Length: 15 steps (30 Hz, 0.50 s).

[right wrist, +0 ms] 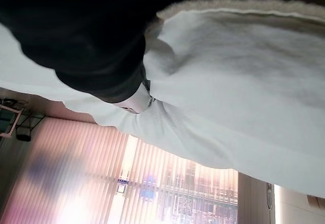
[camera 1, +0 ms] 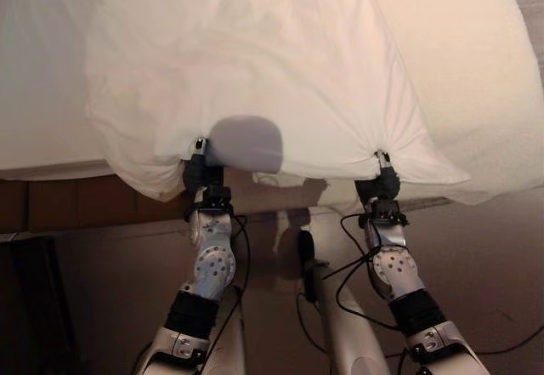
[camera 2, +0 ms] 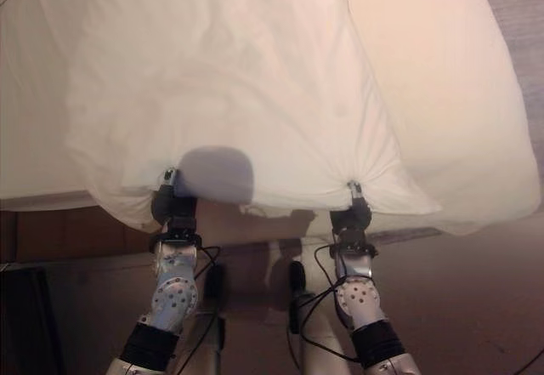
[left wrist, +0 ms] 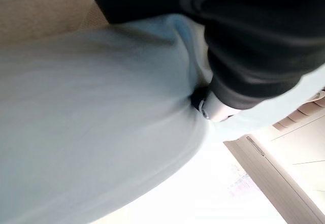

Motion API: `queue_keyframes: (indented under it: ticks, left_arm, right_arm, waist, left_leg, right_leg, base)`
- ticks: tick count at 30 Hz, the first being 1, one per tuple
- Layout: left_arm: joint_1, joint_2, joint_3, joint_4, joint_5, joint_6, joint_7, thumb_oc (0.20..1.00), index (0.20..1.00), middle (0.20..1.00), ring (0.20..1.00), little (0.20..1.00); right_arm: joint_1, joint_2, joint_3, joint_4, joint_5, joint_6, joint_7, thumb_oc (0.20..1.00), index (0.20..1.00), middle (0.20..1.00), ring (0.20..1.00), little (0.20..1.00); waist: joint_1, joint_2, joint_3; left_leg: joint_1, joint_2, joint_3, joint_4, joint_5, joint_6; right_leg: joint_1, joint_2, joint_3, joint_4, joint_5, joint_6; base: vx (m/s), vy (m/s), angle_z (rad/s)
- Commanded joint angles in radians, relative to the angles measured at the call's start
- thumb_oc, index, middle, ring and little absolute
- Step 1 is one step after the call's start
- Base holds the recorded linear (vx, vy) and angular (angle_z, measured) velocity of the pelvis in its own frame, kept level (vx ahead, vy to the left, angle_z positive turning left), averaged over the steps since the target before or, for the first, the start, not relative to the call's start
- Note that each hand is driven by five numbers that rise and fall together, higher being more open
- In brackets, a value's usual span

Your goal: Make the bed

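Note:
A white duvet [camera 1: 255, 60] lies spread over the bed [camera 1: 34, 94], its near edge hanging past the bed's front edge. My left hand [camera 1: 202, 169] grips that edge left of centre, the cloth puckered around its fingers. My right hand [camera 1: 380, 181] grips the same edge further right, where folds also gather. In the left wrist view the cloth [left wrist: 101, 122] is pinched at the fingertips. The right wrist view shows the cloth [right wrist: 238, 92] bunched against the hand [right wrist: 86, 36].
A white sheet covers the mattress [camera 1: 476, 69] on both sides of the duvet. The brown padded bed frame [camera 1: 76, 205] runs below the mattress at the left. Brown floor [camera 1: 476, 264] lies in front of the bed.

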<state>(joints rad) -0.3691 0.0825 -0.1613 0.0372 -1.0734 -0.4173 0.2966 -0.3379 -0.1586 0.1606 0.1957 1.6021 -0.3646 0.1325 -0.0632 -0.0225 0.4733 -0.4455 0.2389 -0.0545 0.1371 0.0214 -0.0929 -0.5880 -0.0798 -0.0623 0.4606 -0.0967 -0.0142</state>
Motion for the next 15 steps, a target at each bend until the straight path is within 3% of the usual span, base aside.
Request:
queue_keyframes:
  ticks: [1,2,3,5,6,7,8,9,10,11,12,14,15]
  left_arm:
    - [0.019,0.065,0.056,-0.063,0.024,-0.07,-0.043,0.2,0.2,0.2,0.2,0.2]
    - [0.018,0.07,0.057,-0.054,0.02,-0.068,-0.047,0.2,0.2,0.2,0.2,0.2]
    - [0.017,0.07,0.057,-0.054,0.02,-0.068,-0.047,0.2,0.2,0.2,0.2,0.2]
    - [0.021,0.08,0.05,-0.053,0.008,-0.064,-0.058,0.2,0.2,0.2,0.2,0.2]
    - [0.037,0.091,0.052,-0.051,0.007,-0.059,-0.072,0.2,0.2,0.2,0.2,0.2]
    - [0.046,0.095,0.053,-0.051,0.009,-0.056,-0.073,0.2,0.2,0.2,0.2,0.2]
    - [0.046,0.095,0.054,-0.051,0.009,-0.056,-0.073,0.2,0.2,0.2,0.2,0.2]
    - [0.061,0.099,0.056,-0.05,0.009,-0.05,-0.077,0.2,0.2,0.2,0.2,0.2]
    - [0.068,0.104,0.057,-0.044,0.027,-0.04,-0.078,0.2,0.2,0.2,0.2,0.2]
    - [0.063,0.104,0.058,-0.041,0.035,-0.037,-0.085,0.2,0.2,0.2,0.2,0.2]
    - [0.063,0.104,0.058,-0.041,0.035,-0.037,-0.085,0.2,0.2,0.2,0.2,0.2]
    - [0.062,0.096,0.064,-0.039,0.039,-0.039,-0.074,0.2,0.2,0.2,0.2,0.2]
    - [0.068,0.084,0.074,-0.042,0.038,-0.04,-0.067,0.2,0.2,0.2,0.2,0.2]
  right_arm:
    - [0.102,-0.007,-0.054,-0.072,0.009,-0.039,0.04,0.2,0.2,0.2,0.2,0.2]
    - [0.12,0.002,-0.057,-0.081,0.007,-0.038,0.035,0.2,0.2,0.2,0.2,0.2]
    - [0.119,0.002,-0.057,-0.081,0.007,-0.038,0.035,0.2,0.2,0.2,0.2,0.2]
    - [0.133,0.004,-0.064,-0.096,-0.001,-0.029,0.032,0.2,0.2,0.2,0.2,0.2]
    - [0.139,0.009,-0.073,-0.102,-0.012,-0.02,0.033,0.2,0.2,0.2,0.2,0.2]
    - [0.134,0.017,-0.073,-0.106,-0.016,-0.018,0.037,0.2,0.2,0.2,0.2,0.2]
    - [0.134,0.018,-0.072,-0.106,-0.016,-0.018,0.037,0.2,0.2,0.2,0.2,0.2]
    - [0.132,0.023,-0.064,-0.107,-0.033,-0.016,0.032,0.2,0.2,0.2,0.2,0.2]
    - [0.136,0.024,-0.063,-0.114,-0.042,-0.011,0.032,0.2,0.2,0.2,0.2,0.2]
    - [0.144,0.015,-0.06,-0.112,-0.041,-0.007,0.037,0.2,0.2,0.2,0.2,0.2]
    - [0.144,0.015,-0.06,-0.112,-0.041,-0.007,0.037,0.2,0.2,0.2,0.2,0.2]
    - [0.137,0.015,-0.052,-0.093,-0.043,-0.008,0.03,0.2,0.2,0.2,0.2,0.2]
    - [0.136,0.013,-0.053,-0.077,-0.043,-0.007,0.033,0.2,0.2,0.2,0.2,0.2]
  waist:
    - [-0.009,0.025,-0.079]
    - [-0.009,0.025,-0.077]
    - [-0.01,0.026,-0.079]
    - [-0.014,0.029,-0.086]
    - [-0.012,0.034,-0.091]
    - [-0.01,0.037,-0.094]
    - [-0.011,0.036,-0.096]
    - [-0.004,0.041,-0.099]
    - [-0.005,0.043,-0.101]
    - [-0.013,0.039,-0.107]
    - [-0.014,0.039,-0.108]
    - [-0.009,0.03,-0.104]
    - [-0.006,0.022,-0.096]
  left_leg:
    - [-0.003,-0.035,0.032,-0.075,0.1,-0.013]
    - [-0.045,-0.088,0.045,0.056,0.028,0.002]
    - [-0.051,-0.089,0.044,0.06,0.029,0.003]
    - [-0.068,-0.152,0.046,0.135,-0.043,0.031]
    - [-0.073,-0.2,0.061,0.174,-0.08,0.064]
    - [-0.073,-0.212,0.07,0.178,-0.09,0.076]
    - [-0.077,-0.215,0.071,0.176,-0.086,0.077]
    - [-0.069,-0.22,0.092,0.179,-0.097,0.085]
    - [-0.061,-0.228,0.099,0.174,-0.097,0.092]
    - [-0.047,-0.244,0.122,0.144,-0.089,0.095]
    - [-0.048,-0.245,0.122,0.143,-0.088,0.095]
    - [-0.017,-0.269,0.146,0.096,-0.074,0.103]
    - [0.015,-0.292,0.176,0.035,-0.053,0.104]
  right_leg:
    - [0.065,-0.027,0.081,-0.143,0.083,0.138]
    - [0.106,-0.102,0.093,-0.206,0.14,0.166]
    - [0.103,-0.103,0.092,-0.21,0.144,0.167]
    - [0.16,-0.181,0.11,-0.291,0.215,0.183]
    - [0.175,-0.253,0.098,-0.343,0.358,0.185]
    - [0.172,-0.284,0.086,-0.379,0.426,0.19]
    - [0.17,-0.287,0.087,-0.383,0.431,0.191]
    - [0.179,-0.307,0.028,-0.421,0.452,0.198]
    - [0.188,-0.288,0.01,-0.41,0.401,0.185]
    - [0.185,-0.228,-0.009,-0.392,0.319,0.172]
    - [0.184,-0.229,-0.008,-0.392,0.319,0.172]
    - [0.161,-0.134,-0.034,-0.348,0.228,0.155]
    - [0.146,-0.036,-0.058,-0.271,0.166,0.14]
  base:
    - [0.06,0.678,0.25]
    - [0.05,0.403,0.48]
    - [0.09,0.606,0.68]
    - [0.11,0.664,0.68]
    - [0.14,0.871,0.62]
    - [0.1,0.63,0.47]
    - [0.08,0.412,0.07]
    - [0.06,0.372,-0.08]
    - [0.07,0.633,-0.3]
    - [0.02,0.43,-0.26]
    - [0.0,0.4,-0.27]
    - [-0.05,0.334,-0.2]
    - [-0.09,0.375,-0.36]
